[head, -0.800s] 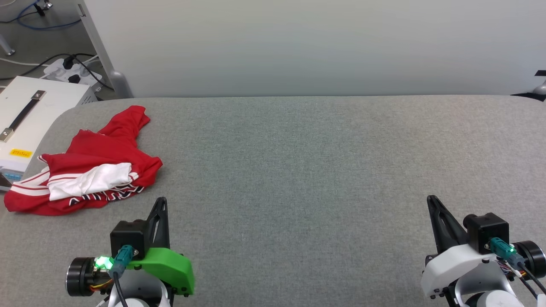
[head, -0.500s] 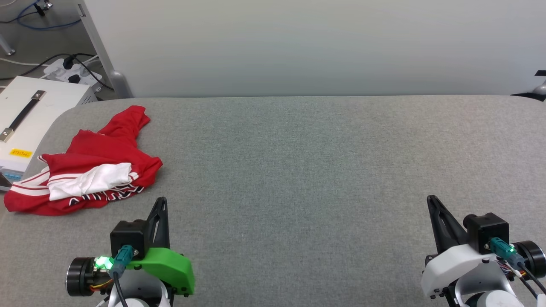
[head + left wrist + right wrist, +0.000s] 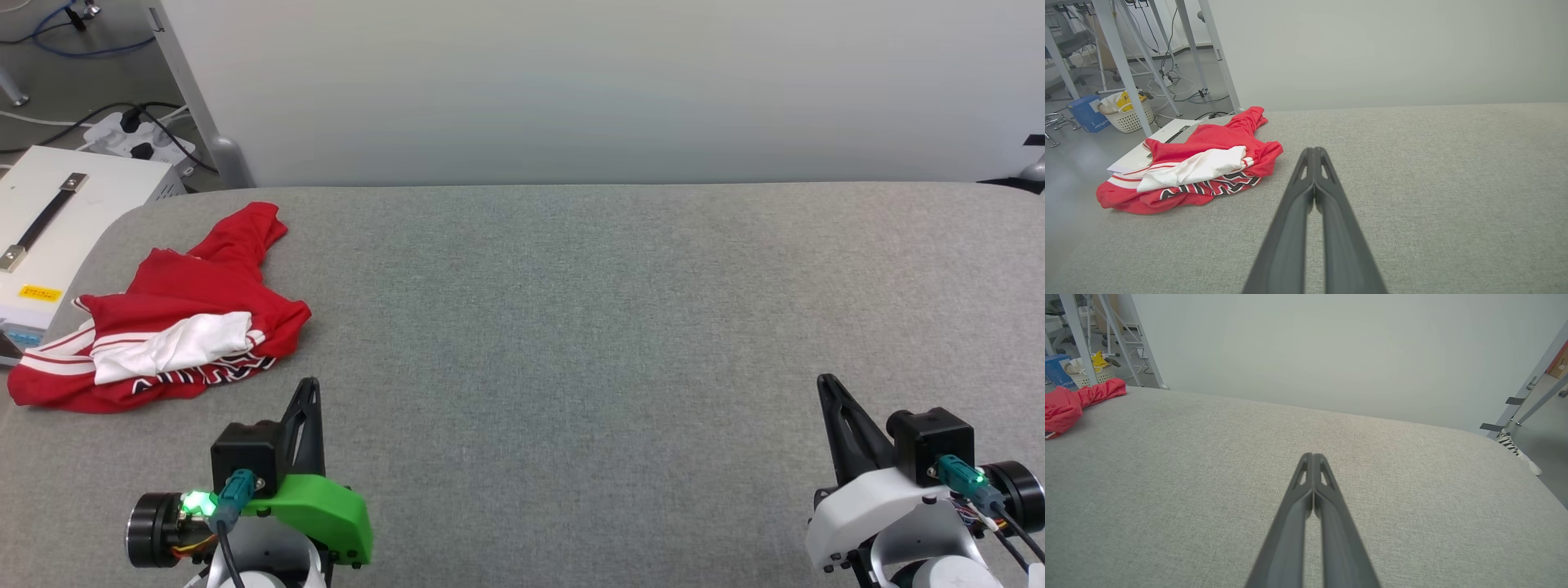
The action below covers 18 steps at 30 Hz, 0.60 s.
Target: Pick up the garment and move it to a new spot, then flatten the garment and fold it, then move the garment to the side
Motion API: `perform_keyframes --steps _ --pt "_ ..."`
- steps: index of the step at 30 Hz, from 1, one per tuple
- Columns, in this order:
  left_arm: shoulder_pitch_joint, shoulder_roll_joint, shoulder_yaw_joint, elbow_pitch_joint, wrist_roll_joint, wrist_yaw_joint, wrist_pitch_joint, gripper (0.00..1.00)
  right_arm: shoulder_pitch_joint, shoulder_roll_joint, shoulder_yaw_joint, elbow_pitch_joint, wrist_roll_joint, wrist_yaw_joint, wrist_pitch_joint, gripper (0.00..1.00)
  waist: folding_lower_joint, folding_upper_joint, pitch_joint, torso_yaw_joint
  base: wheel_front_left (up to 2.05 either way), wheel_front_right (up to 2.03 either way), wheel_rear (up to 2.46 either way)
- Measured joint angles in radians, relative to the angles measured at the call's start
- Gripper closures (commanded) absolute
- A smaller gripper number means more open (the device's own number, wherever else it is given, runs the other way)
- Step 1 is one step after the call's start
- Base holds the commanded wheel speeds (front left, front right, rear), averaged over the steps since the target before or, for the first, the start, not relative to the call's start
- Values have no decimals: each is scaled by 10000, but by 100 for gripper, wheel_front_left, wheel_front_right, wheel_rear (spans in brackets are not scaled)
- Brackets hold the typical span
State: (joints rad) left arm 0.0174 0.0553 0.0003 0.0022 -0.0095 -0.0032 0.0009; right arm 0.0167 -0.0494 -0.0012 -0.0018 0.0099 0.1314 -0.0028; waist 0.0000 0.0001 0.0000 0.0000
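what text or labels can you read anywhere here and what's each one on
None reads clearly.
Garment: black white-outlined chest lettering, folded and cut off, unreadable.
Yellow sticker on the white case: too small.
Blue box: white print, blurred.

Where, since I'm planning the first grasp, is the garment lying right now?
In the head view the garment lies crumpled near the left edge of the grey table, beside the white box, just ahead of the left gripper.
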Motion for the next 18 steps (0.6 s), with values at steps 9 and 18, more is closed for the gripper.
perform_keyframes --steps 9,18 --pt "0 0 -4 0 0 0 0 100 0 0 0 0 0 0 0 100 0 -1 0 0 0 0 0" --pt "0 0 0 0 0 0 0 100 0 0 0 0 0 0 0 100 0 0 0 0 0 0 0"
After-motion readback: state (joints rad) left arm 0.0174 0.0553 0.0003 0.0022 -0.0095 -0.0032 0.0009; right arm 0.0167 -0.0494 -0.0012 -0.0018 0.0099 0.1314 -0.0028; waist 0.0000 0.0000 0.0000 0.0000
